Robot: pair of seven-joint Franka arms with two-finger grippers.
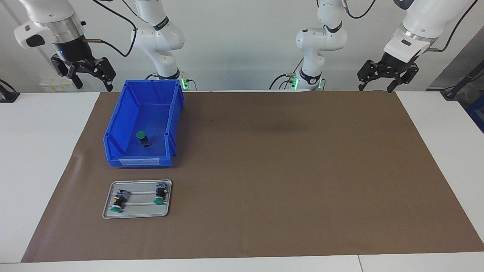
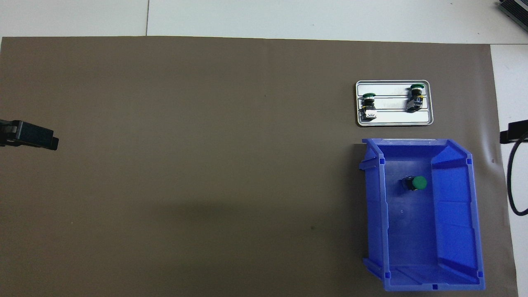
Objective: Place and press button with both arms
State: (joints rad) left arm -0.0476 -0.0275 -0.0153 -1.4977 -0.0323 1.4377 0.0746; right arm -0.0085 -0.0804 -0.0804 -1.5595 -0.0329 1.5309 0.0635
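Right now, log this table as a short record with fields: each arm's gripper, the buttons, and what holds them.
right gripper: raised by the right arm's end of the table, open, holding nothing
left gripper: raised at the left arm's end, open, waiting
blue plastic bin: holds one green-capped push-button, cap up
flat silver metal tray: farther from the robots than the bin, holds two more green-capped buttons, lying on their sides
brown mat: carries bin and tray

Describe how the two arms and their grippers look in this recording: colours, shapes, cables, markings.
Both arms are glossy white with rounded jointed segments, black bands at the joints and silver wrist rings. Thin black cables loop along them. The right gripper and the left gripper are black and claw-shaped. Green lights glow at both bases.
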